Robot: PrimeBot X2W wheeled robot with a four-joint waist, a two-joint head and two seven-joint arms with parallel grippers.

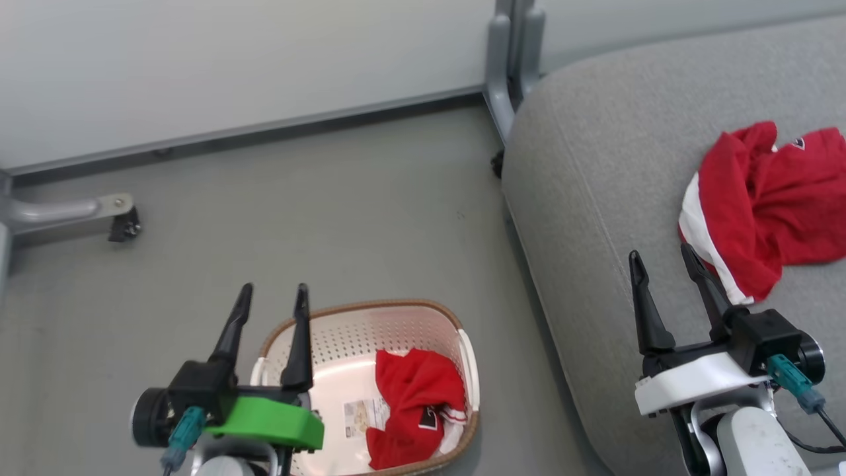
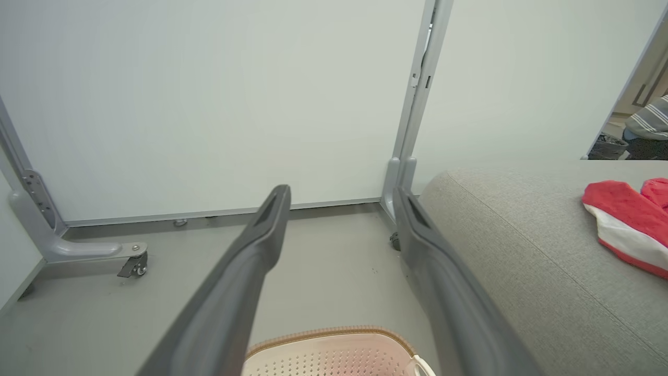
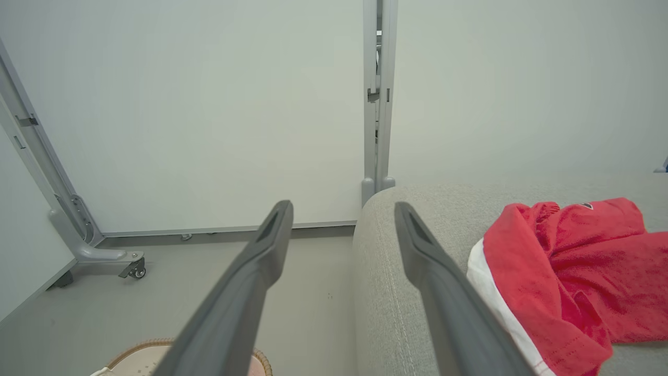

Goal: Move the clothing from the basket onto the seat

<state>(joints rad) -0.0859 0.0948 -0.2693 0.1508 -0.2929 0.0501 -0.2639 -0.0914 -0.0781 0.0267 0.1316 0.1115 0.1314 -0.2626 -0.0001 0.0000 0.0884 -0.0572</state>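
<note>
long dark tapered fingers are borne by both grippers — the left gripper is backed by a bright green bracket, the right gripper by a white bracket. teal plugs and a thin black cable are fitted behind.

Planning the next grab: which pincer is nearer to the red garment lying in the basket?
Left. The left pincer hovers over the left rim of the basket, beside the red garment; the right pincer is over the seat, farther away.
</note>
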